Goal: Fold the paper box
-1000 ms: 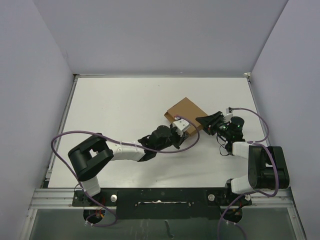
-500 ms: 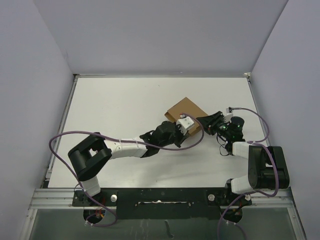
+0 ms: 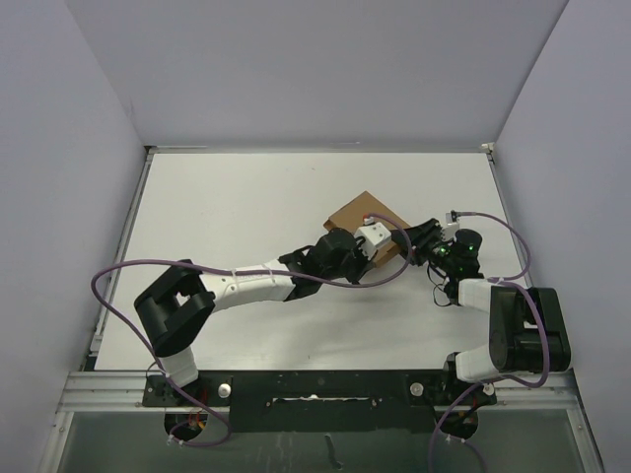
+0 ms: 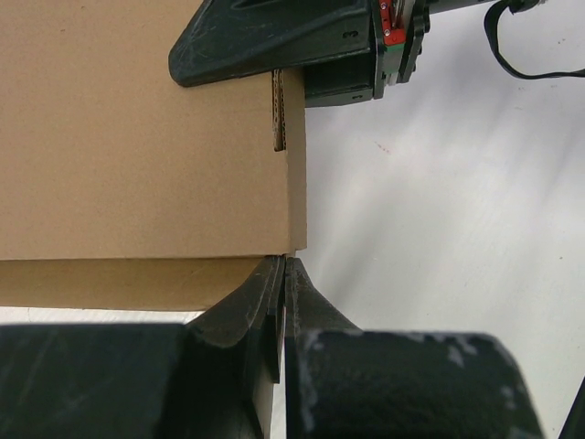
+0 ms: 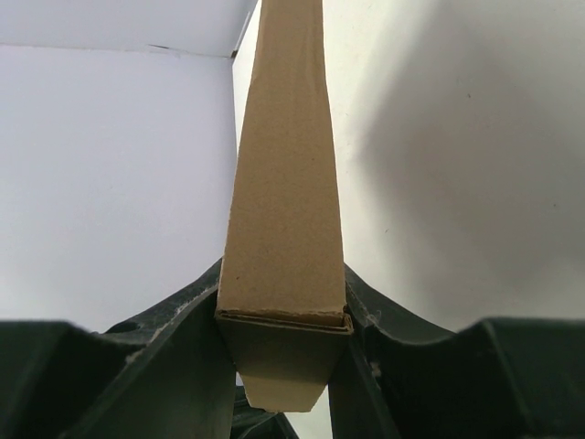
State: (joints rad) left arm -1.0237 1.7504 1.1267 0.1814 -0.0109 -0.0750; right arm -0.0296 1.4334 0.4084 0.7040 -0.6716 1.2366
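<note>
Two grippers meet at the paper box (image 3: pixel 355 215), which is held up right of centre in the overhead view. Its narrow edge is clamped by the right gripper (image 5: pixel 283 306), one finger on either side. Fingers of the left gripper (image 4: pixel 283 274) are pressed together, tips touching the box's lower right corner in the left wrist view

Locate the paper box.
Top view: right of centre above the table, the paper box is clamped in the right tool, left tool at its near edge.

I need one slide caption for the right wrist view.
The right pincer clamps the brown paper box across its thin side, seen end-on.
</note>
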